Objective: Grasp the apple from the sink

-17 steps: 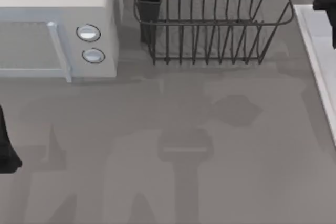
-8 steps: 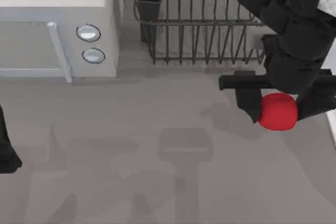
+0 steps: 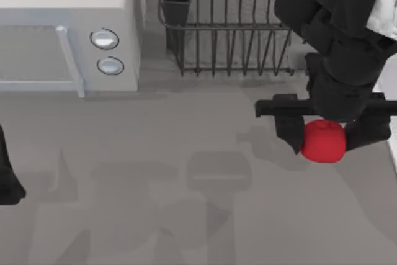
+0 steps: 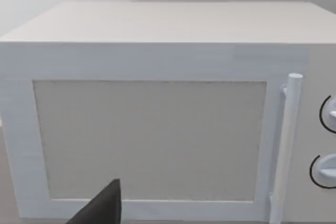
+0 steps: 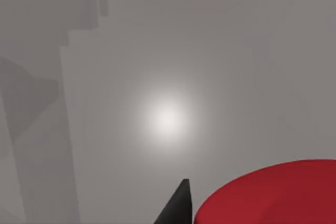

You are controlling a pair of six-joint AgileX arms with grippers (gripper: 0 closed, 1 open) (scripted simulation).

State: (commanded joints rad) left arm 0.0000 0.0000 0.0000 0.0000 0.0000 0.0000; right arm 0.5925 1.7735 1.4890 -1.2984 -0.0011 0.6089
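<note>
The red apple (image 3: 323, 141) hangs over the grey counter at the right, just left of the sink's pale rim (image 3: 392, 152). My right gripper (image 3: 325, 137) is shut on it, one black finger (image 3: 288, 132) on each side, with the arm reaching in from the upper right. In the right wrist view the apple (image 5: 273, 195) bulges up close beside a dark fingertip (image 5: 177, 207), with bare counter beyond. My left arm (image 3: 6, 178) stays parked at the left edge, and its wrist view shows one dark fingertip (image 4: 105, 208).
A white microwave (image 3: 68, 29) stands at the back left, also seen in the left wrist view as the microwave (image 4: 157, 129). A dark wire dish rack (image 3: 242, 23) sits at the back centre, right behind the right arm. Open grey counter (image 3: 186, 203) fills the front.
A second ago the right arm was barely visible at the right edge. It has swung in over the counter carrying the apple, then shifted slightly toward the front.
</note>
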